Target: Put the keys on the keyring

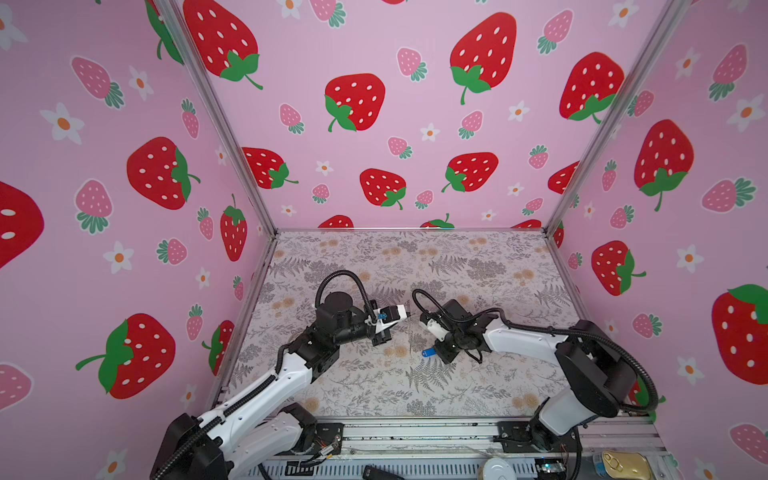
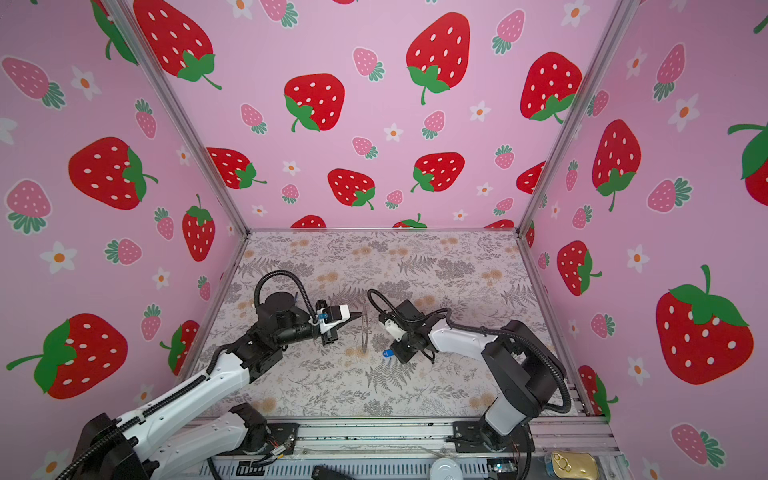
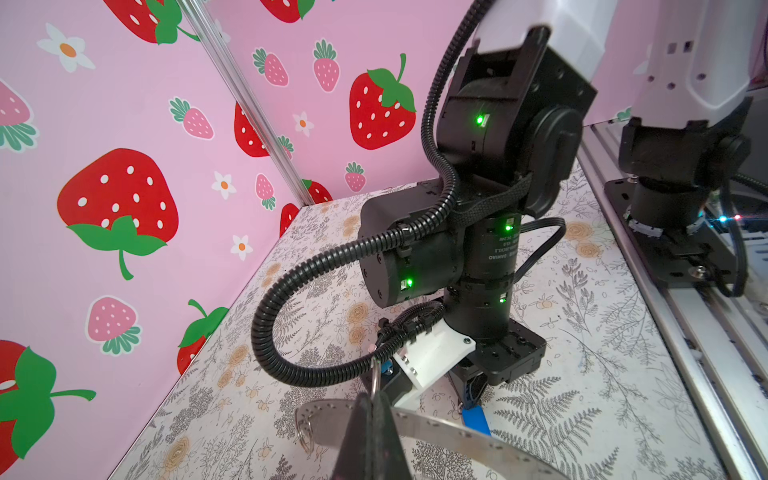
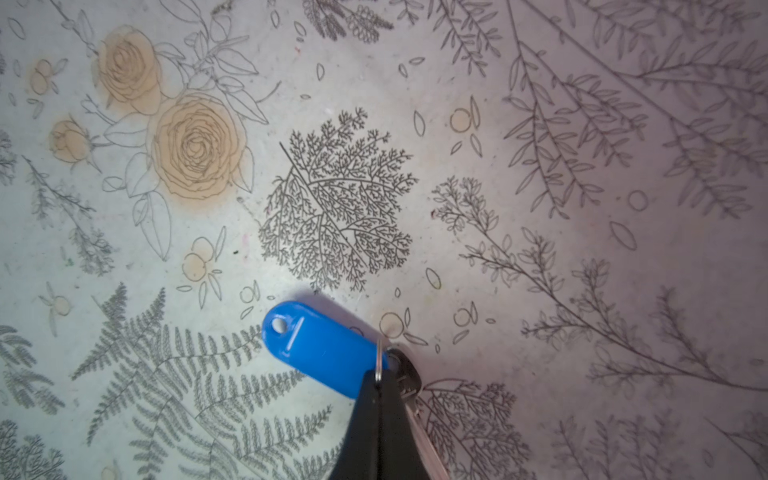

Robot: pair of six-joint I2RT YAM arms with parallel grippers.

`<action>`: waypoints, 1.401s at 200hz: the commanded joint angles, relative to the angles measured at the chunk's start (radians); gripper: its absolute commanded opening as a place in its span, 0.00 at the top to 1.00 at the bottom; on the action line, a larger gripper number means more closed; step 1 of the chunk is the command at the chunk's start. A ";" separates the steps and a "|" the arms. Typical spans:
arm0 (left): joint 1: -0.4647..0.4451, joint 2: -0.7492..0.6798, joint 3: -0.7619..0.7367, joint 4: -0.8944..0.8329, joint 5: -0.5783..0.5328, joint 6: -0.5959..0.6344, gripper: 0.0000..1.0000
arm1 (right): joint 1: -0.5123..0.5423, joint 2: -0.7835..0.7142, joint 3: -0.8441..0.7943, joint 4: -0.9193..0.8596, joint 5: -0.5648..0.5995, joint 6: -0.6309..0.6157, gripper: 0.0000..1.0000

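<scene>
My left gripper (image 3: pixel 374 401) is shut on the keyring (image 3: pixel 440 428), a flat grey ring with small holes round its rim, held on edge above the table. In both top views the keyring (image 2: pixel 364 328) is a thin line at the left gripper (image 1: pixel 405 316) tip. A small wire loop (image 3: pixel 305 432) hangs from its rim. My right gripper (image 4: pixel 379 380) is shut on the silver loop of the keys, a blue oval tag (image 4: pixel 320 349) low over the table. In a top view the tag (image 1: pixel 428 353) sticks out left of the right gripper (image 1: pixel 436 354), just right of the ring.
The floral table (image 1: pixel 374 386) is walled by pink strawberry panels on three sides. An aluminium rail (image 1: pixel 415 436) runs along the front, with a gold tin (image 1: pixel 623 461) and a white round object (image 1: pixel 496 469) beyond it.
</scene>
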 commanded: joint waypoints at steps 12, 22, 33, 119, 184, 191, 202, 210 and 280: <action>0.004 0.000 0.015 0.054 0.043 -0.009 1.00 | 0.004 -0.097 -0.019 -0.034 0.070 -0.061 1.00; 0.004 0.002 0.015 0.057 0.048 -0.012 1.00 | 0.003 -0.128 -0.027 -0.038 0.098 -0.083 1.00; 0.005 0.001 0.016 0.059 0.050 -0.014 1.00 | -0.007 -0.170 -0.040 -0.029 0.105 -0.096 1.00; 0.004 0.037 0.019 0.115 0.187 -0.092 1.00 | -0.016 -0.609 -0.186 0.210 0.067 -0.443 1.00; -0.003 0.131 0.064 0.097 0.364 -0.157 1.00 | -0.004 -0.783 -0.260 0.288 -0.069 -0.744 1.00; -0.007 0.140 0.070 0.087 0.374 -0.160 1.00 | -0.004 -0.780 -0.256 0.287 -0.076 -0.749 1.00; -0.016 0.154 0.076 0.076 0.379 -0.160 1.00 | -0.001 -0.776 -0.251 0.288 -0.094 -0.762 1.00; -0.023 0.162 0.078 0.075 0.381 -0.165 1.00 | 0.001 -0.773 -0.250 0.288 -0.108 -0.775 1.00; -0.062 0.212 0.096 0.048 0.392 -0.168 1.00 | 0.046 -0.776 -0.232 0.295 -0.117 -0.845 1.00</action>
